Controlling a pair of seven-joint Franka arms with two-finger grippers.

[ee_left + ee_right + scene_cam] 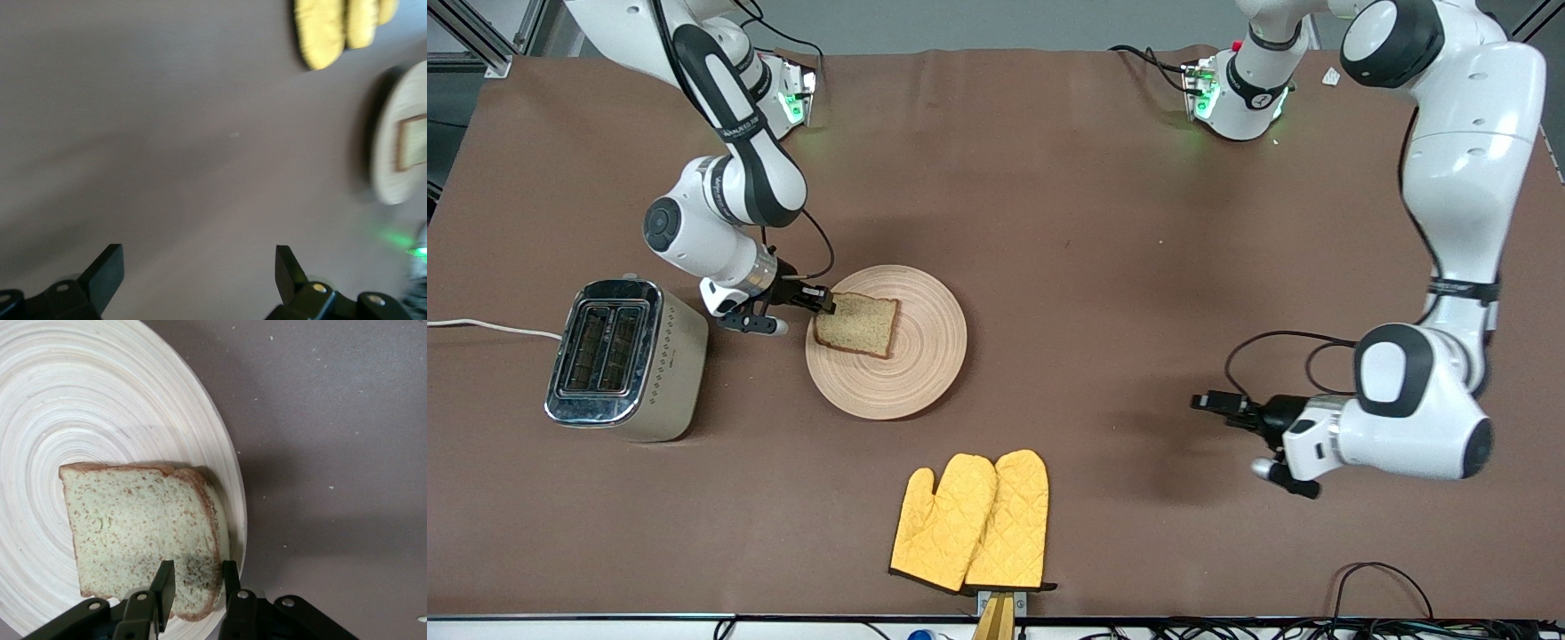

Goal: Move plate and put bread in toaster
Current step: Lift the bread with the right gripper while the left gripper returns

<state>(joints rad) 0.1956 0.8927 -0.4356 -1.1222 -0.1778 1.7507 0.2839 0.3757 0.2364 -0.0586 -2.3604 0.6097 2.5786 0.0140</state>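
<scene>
The bread (860, 324) lies on the wooden plate (925, 356), on the part toward the toaster (627, 360). My right gripper (824, 300) is at the plate's rim, closing on the bread's corner nearest the toaster. In the right wrist view the fingers (162, 583) are closing on the crust corner of the bread (133, 527) over the plate (100, 400); the right gripper (197, 577) doesn't hold that edge yet. The toaster stands slots up toward the right arm's end of the table. My left gripper (1208, 402) moves open and empty over bare table at the left arm's end, and shows in its wrist view (200, 267).
Two yellow oven mitts (974, 524) lie nearer the front camera than the plate, by the table's front edge. The toaster's white cord (489, 327) runs off the table's end. Brown cloth covers the table (1103, 222). The left wrist view shows the mitts (333, 27) and plate (393, 147).
</scene>
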